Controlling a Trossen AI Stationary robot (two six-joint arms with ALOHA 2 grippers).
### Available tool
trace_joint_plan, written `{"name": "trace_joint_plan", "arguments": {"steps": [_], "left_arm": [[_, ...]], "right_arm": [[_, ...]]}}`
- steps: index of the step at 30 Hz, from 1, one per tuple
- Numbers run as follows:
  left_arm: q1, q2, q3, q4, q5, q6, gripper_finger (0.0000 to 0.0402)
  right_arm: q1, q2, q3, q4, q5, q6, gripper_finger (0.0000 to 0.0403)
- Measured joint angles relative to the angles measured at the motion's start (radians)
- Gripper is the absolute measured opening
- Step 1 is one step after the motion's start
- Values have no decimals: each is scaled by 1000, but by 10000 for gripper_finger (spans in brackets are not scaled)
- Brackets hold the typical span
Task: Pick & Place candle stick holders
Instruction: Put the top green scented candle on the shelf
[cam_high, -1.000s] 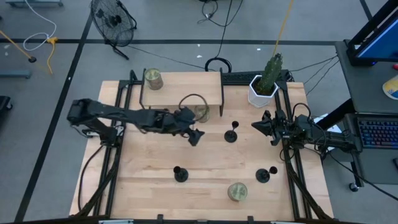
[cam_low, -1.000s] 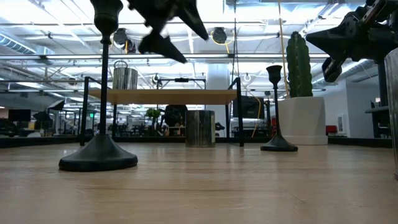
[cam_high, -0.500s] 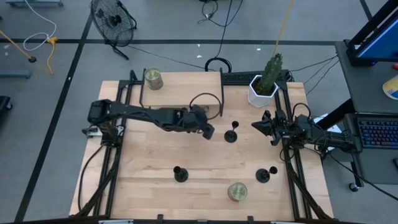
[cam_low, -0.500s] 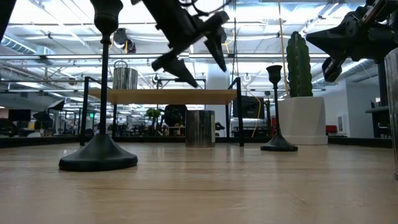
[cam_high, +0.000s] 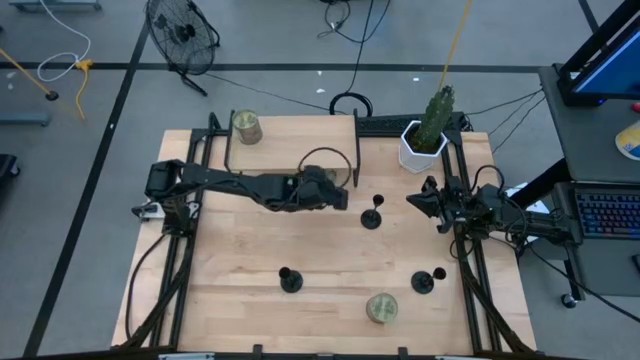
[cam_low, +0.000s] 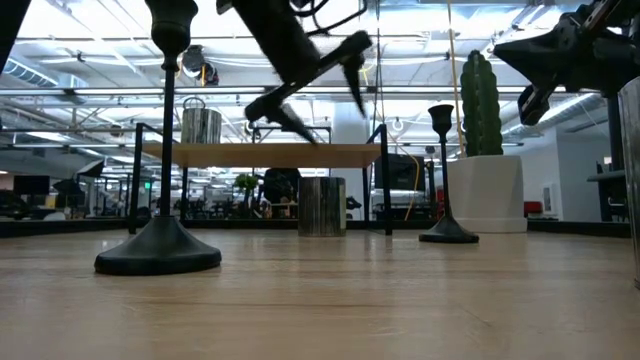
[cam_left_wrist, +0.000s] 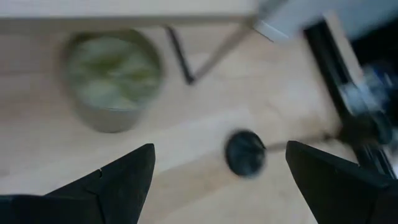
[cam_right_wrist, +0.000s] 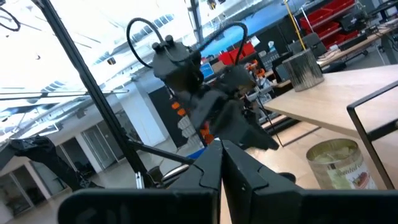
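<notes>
The table (cam_high: 250, 250) is a pale wooden top. At its far side stands a small shelf (cam_high: 290, 130) on thin black legs, with one tin (cam_high: 246, 127) on top at its left end and a second tin (cam_low: 321, 206) on the table under it. A cactus (cam_high: 436, 112) in a white pot (cam_high: 420, 150) stands at the far right corner.

The left arm reaches from the left edge across to mid-table. Its left gripper (cam_high: 338, 196) hangs in the air with jaws spread wide and nothing in them, just left of the middle holder (cam_high: 372, 216).

The right gripper (cam_high: 418, 201) waits at the right edge, right of that holder, its fingers pressed together and empty.

A second holder (cam_high: 289, 279) stands near-left of centre, a third holder (cam_high: 424, 282) near-right. A third tin (cam_high: 381, 308) sits between them at the near edge.
</notes>
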Motion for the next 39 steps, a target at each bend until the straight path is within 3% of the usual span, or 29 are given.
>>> {"name": "trace_joint_plan", "arguments": {"steps": [4, 7, 14, 33, 39], "left_arm": [[-7, 0, 0, -158, -29, -195, 365], [-11, 0, 0, -195, -24, -255, 365], [10, 0, 0, -197, -56, -331, 365], [50, 80, -2, -218, 1, -455, 365], [55, 77, -2, -231, -53, -496, 365]], "right_arm": [[0, 0, 0, 0, -1, 0, 2], [0, 0, 0, 0, -2, 0, 2], [0, 0, 0, 1, -3, 0, 2], [0, 0, 0, 16, -3, 0, 2], [0, 0, 0, 14, -4, 0, 2]]}}
